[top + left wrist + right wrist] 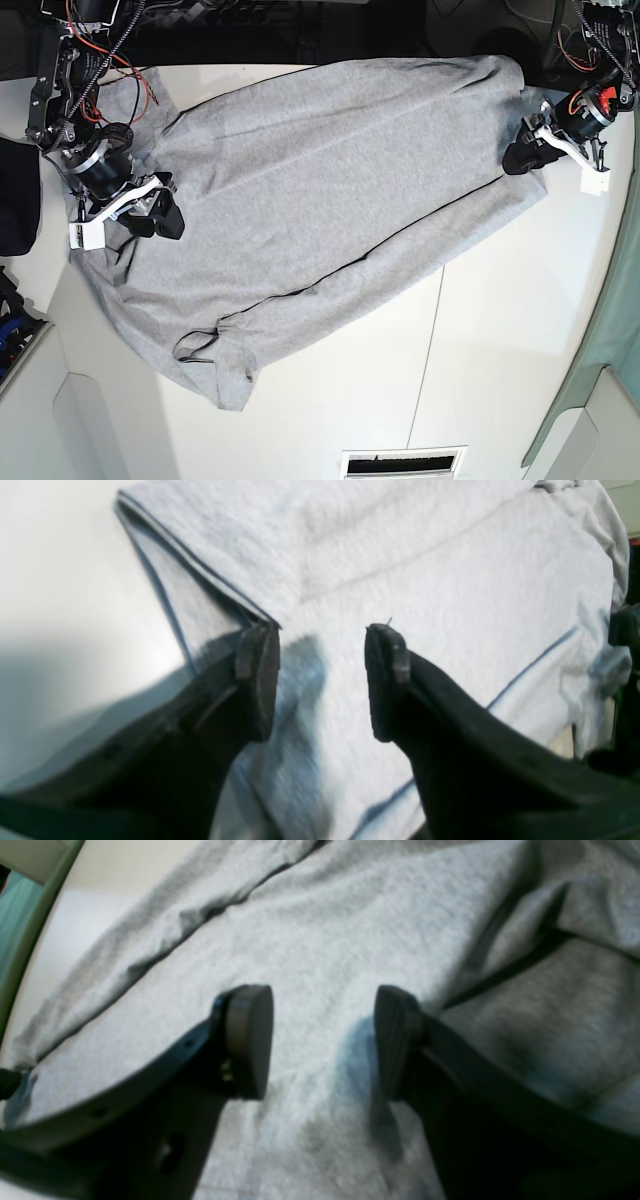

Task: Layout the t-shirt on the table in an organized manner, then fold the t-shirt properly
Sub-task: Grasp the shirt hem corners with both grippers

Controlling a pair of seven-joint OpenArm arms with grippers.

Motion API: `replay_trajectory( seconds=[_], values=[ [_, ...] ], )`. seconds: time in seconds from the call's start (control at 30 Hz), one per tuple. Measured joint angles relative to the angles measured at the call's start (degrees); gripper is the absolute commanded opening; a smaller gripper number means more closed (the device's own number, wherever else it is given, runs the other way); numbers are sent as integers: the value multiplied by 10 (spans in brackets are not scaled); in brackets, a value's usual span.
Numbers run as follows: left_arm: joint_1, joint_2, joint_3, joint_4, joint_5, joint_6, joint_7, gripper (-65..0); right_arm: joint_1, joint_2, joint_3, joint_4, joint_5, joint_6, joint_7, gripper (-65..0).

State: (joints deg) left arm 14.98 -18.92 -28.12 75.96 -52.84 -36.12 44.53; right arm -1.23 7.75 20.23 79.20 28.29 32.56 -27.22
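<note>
The light grey t-shirt (320,170) lies spread diagonally across the white table (500,330), plain side up, no lettering showing. A long strip along its near edge is folded over, marked by a thin dark trim line. My left gripper (522,155) is open over the shirt's far right corner; in the left wrist view (320,635) its jaws stand apart just above the cloth (425,575) beside a trimmed edge. My right gripper (165,215) is open over the shirt's left part; in the right wrist view (322,1005) the cloth (325,930) lies flat between its jaws.
A dark navy cloth bundle (15,200) sits at the left table edge. Red and black cables (110,50) hang by the right arm's base. A vent grille (405,462) is at the front edge. A thin seam (428,340) crosses the table. A green edge (600,390) borders the right.
</note>
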Motion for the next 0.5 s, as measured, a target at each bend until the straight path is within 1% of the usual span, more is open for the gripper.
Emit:
replay_trajectory(
  seconds=[0.17,0.23,0.33,0.4,0.47,0.5],
  values=[
    [-24,0,0,0,18,1,0,-345,0,0,0,0,2,0,0,-327],
    [-26,0,0,0,21,14,0,-345,0,0,0,0,2,0,0,-327],
    [-23,0,0,0,51,16,0,-345,0,0,0,0,2,0,0,-327],
    [-23,-1,0,0,55,16,-7,-345,0,0,0,0,2,0,0,-327],
    [-23,-1,0,0,54,16,-20,-370,0,0,0,0,2,0,0,-327],
    [-24,-2,0,0,56,16,-26,-406,0,0,0,0,2,0,0,-327]
  ],
)
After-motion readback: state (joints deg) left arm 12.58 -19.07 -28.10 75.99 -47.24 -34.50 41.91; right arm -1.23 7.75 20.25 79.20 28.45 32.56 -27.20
